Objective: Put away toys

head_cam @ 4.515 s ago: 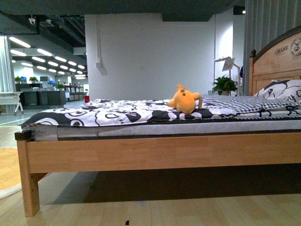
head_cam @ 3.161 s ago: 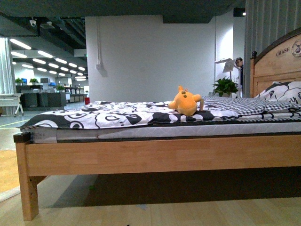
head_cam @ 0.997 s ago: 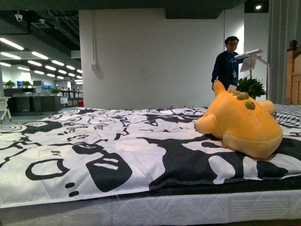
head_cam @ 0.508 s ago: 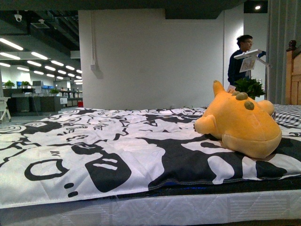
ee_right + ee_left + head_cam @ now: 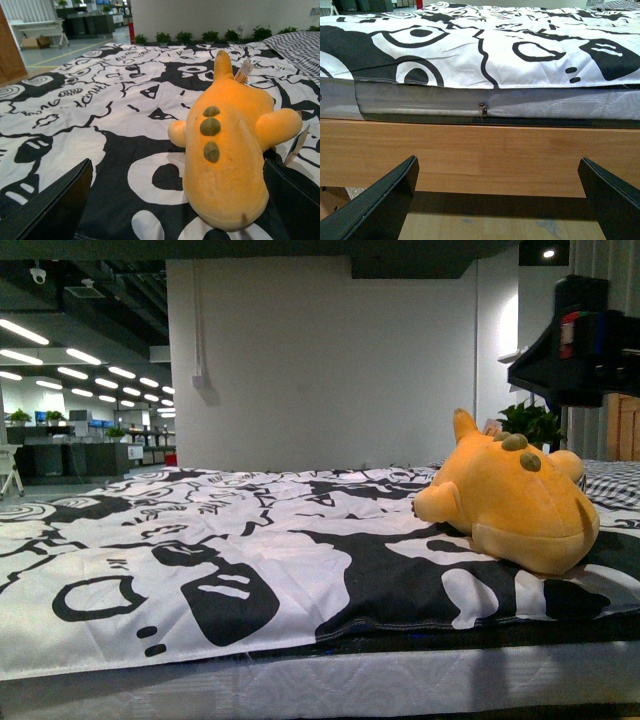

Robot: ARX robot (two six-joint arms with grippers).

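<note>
Orange-yellow and soft, the plush toy [image 5: 510, 505] lies on a black-and-white printed bedspread [image 5: 200, 560], with the dark right arm [image 5: 585, 340] above it. Only the left wrist view shows the smooth wooden rail [image 5: 480, 150] and the mattress zipper [image 5: 483, 110]. There the left gripper [image 5: 497, 161] is spread wide and empty. The right wrist view adds three olive bumps [image 5: 210, 127] on the toy's back. The right gripper [image 5: 177, 165] gapes wide near the toy, holding nothing.
</note>
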